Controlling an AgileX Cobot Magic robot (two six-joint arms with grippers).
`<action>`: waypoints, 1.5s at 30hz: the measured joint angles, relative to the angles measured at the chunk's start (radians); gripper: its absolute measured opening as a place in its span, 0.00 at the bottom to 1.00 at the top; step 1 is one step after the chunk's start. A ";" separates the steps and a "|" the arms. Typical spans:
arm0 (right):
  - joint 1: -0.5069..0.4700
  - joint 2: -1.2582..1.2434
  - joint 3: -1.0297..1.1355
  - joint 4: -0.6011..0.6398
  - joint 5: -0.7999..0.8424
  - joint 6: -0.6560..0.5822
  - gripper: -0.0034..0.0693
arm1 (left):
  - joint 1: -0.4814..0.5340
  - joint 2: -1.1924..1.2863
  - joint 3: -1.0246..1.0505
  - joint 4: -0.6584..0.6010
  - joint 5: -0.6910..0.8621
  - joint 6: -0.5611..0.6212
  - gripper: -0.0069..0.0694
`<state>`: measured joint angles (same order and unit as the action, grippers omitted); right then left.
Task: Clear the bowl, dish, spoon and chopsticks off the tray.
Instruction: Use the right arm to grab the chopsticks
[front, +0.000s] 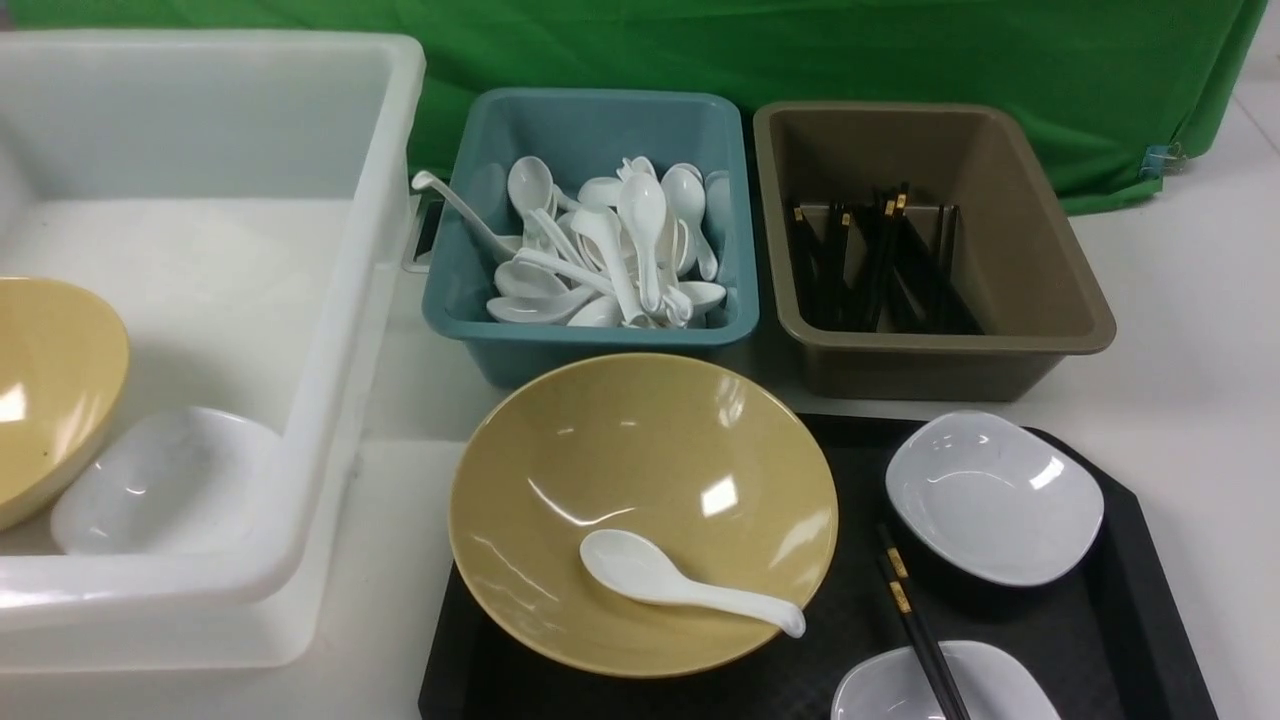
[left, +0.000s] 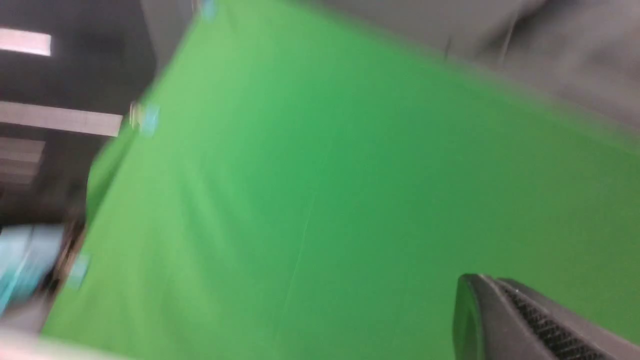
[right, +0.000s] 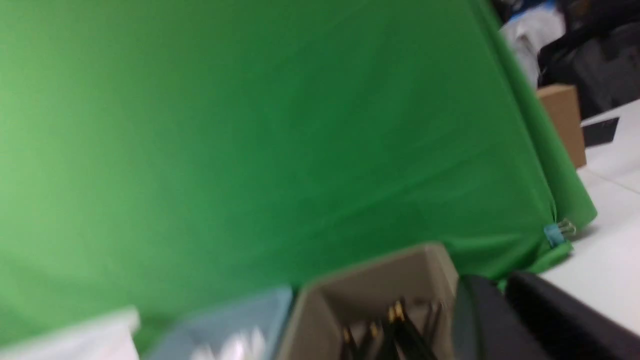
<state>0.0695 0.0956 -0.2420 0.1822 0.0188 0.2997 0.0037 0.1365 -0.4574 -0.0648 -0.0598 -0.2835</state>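
Observation:
In the front view the mustard-yellow bowl (front: 640, 500) sits on the left part of the black tray (front: 1120, 620), overhanging its far edge. The white spoon (front: 680, 585) lies inside the bowl. A white dish (front: 995, 495) stands at the tray's far right, and a second white dish (front: 1000, 690) at the near edge. The black chopsticks (front: 915, 625) lie between them, resting on the near dish. Neither gripper shows in the front view. The left gripper (left: 492, 282) and the right gripper (right: 500, 285) show only in their wrist views, raised, fingers together, holding nothing.
A large white crate (front: 330, 300) on the left holds another yellow bowl (front: 50, 390) and a white dish (front: 160, 480). A teal bin (front: 590, 340) of white spoons and a brown bin (front: 1050, 260) of black chopsticks stand behind the tray. A green backdrop (front: 800, 50) hangs behind.

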 joint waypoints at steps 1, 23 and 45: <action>0.008 0.022 -0.028 -0.009 0.032 -0.013 0.10 | 0.000 0.010 -0.011 0.002 0.045 0.001 0.07; 0.444 1.192 -0.652 -0.013 0.964 -0.387 0.32 | -0.387 0.941 -0.465 -0.307 1.066 0.614 0.07; 0.506 1.534 -0.652 -0.034 0.819 -0.286 0.58 | -0.775 1.166 -0.586 -0.200 0.855 0.502 0.07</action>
<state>0.5757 1.6301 -0.8938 0.1485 0.8380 0.0138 -0.7716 1.3030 -1.0437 -0.2643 0.7953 0.2185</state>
